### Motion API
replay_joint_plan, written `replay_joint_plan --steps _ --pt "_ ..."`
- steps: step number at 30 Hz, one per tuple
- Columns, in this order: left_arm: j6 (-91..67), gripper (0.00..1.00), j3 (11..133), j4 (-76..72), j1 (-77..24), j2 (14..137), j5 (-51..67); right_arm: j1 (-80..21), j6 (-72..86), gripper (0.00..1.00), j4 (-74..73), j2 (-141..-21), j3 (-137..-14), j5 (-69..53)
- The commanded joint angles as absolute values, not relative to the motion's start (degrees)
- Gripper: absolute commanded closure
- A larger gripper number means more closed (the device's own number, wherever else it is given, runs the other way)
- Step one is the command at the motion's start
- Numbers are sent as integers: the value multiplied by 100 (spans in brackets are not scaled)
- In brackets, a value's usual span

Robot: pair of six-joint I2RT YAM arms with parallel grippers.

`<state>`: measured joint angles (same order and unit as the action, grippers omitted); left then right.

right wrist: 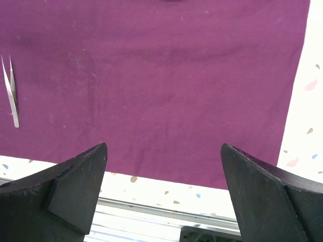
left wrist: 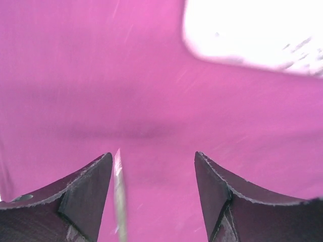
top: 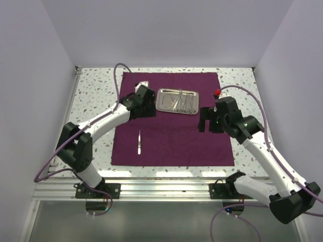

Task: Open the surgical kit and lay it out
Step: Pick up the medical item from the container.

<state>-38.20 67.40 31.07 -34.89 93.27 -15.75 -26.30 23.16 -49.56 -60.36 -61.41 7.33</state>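
Note:
The surgical kit's dark purple cloth wrap (top: pixel 171 146) lies spread flat on the table. A shiny steel tray (top: pixel 162 101) sits on its far half with several thin silver instruments (top: pixel 184 103) inside. One pair of tweezers (top: pixel 139 142) lies alone on the cloth's near left, also visible as the tweezers (right wrist: pixel 11 93) in the right wrist view. My left gripper (left wrist: pixel 154 156) hovers low over the cloth just left of the tray (left wrist: pixel 242 30), jaws apart; a thin blurred silver instrument (left wrist: pixel 119 196) stands beside its left finger, not clamped. My right gripper (right wrist: pixel 164 146) is open over the cloth, right of the tray, holding nothing.
Speckled white tabletop (top: pixel 96 91) borders the cloth on all sides. An aluminium rail (top: pixel 161 189) runs along the near edge where both arm bases are bolted. White walls close in the left, right and back.

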Motion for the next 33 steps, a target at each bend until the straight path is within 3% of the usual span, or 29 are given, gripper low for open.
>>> replay_joint_plan --steps 1,10,13,22,28,31,32,33 --pt "-3086 30 7934 3032 -3489 9849 -1714 -2637 2382 2 -5062 -5810 -6179 923" --pt "-2198 36 11763 2918 -3445 12836 -556 -2628 2522 2 -5379 -5634 -6346 1221" --pt "-2022 37 12539 2681 -3437 13541 -99 -2628 2592 2 -5554 -5581 -6372 1362" --pt "-2101 41 12946 2031 -3340 14475 693 -2628 2690 2 -5801 -5634 -6267 1512" --pt "-2066 44 12885 1907 -3375 14713 528 -2637 2382 2 -5748 -6152 -6504 1626" --pt "-1987 55 12876 1968 -3375 14801 457 -2628 2312 2 -5643 -6380 -6644 1644" --pt "-1952 65 12859 1986 -3375 14827 431 -2637 2303 2 -5625 -6433 -6697 1652" --pt "-1916 70 12841 2030 -3375 14836 413 -2628 2294 2 -5564 -6486 -6706 1652"
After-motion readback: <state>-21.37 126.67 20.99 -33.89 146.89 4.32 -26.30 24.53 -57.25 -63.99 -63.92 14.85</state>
